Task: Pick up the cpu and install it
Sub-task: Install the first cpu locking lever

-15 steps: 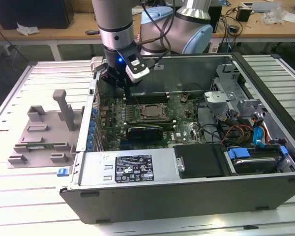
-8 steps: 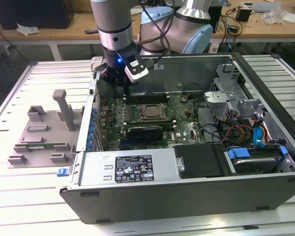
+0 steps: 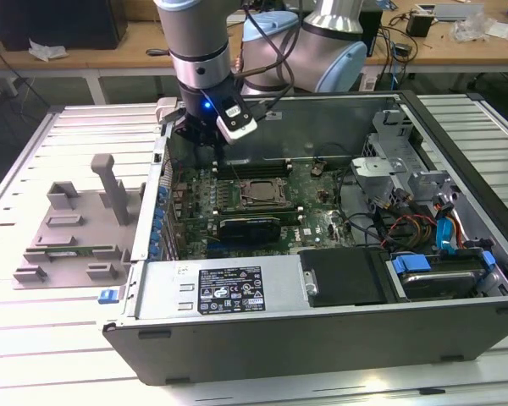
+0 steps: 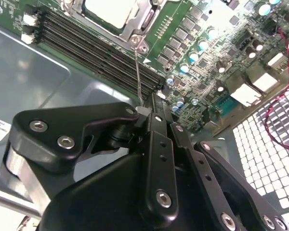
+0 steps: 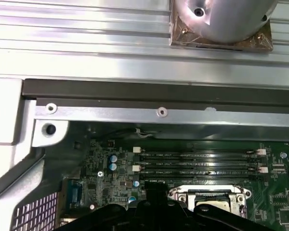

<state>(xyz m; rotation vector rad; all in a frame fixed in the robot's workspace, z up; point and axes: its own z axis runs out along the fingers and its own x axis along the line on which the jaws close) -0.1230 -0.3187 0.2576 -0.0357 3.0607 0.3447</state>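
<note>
Hangs low inside the open computer case [image 3: 262, 338] on the ribbed bench [image 3: 51, 355], above the green board [image 3: 317, 199] and toward the exterior view's left. Holds the fingers [image 4: 156, 144] drawn tight together, with no gap visible and nothing flat between them. Finds the cpu [image 4: 108, 10] already lying in its socket [image 4: 144, 21], a pale silvery square inside the metal frame, flat on the board. Places that chip beyond the fingertips, across the rows of black memory slots [image 4: 86, 45]; in the exterior view, to the right of the fingers and nearer the camera. Gets no long axis from a square chip; takes instead the thin wire lever [image 4: 138, 72], running straight from the socket's corner to the fingertips. Cannot tell whether the fingertips touch or pinch its end. Judges the seating done, the latching perhaps not.
</note>
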